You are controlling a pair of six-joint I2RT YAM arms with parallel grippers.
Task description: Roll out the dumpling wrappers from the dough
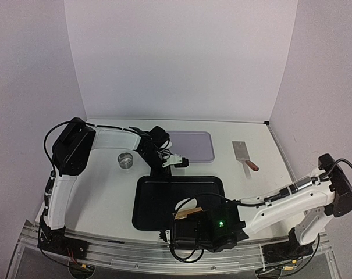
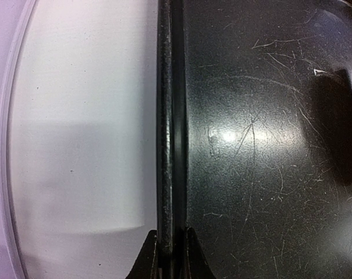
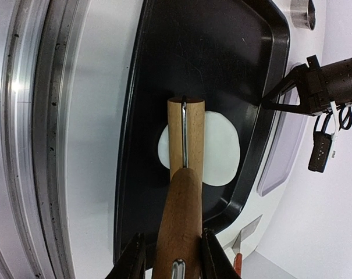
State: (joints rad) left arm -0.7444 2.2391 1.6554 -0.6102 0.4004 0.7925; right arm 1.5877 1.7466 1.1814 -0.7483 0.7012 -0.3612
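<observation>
The dough [image 3: 219, 148] is a flat white sheet of uneven outline lying on the black tray [image 3: 210, 52], near its right end. A wooden rolling pin [image 3: 184, 174] rests across the dough. My right gripper [image 3: 174, 258] is shut on the pin's brown handle. In the top view the pin [image 1: 187, 214] and a sliver of dough [image 1: 194, 204] show beside the right wrist. My left gripper [image 2: 171, 256] is shut on the tray's far rim [image 2: 171, 116], one finger on each side. It also shows from above [image 1: 164, 173]. No dumpling wrappers are in view.
A small metal ring [image 1: 126, 161] stands on the table left of the tray. A lilac tray [image 1: 193, 145] lies behind the black one. A cleaver-like scraper [image 1: 243, 154] with a red handle lies at the right. White walls enclose the table.
</observation>
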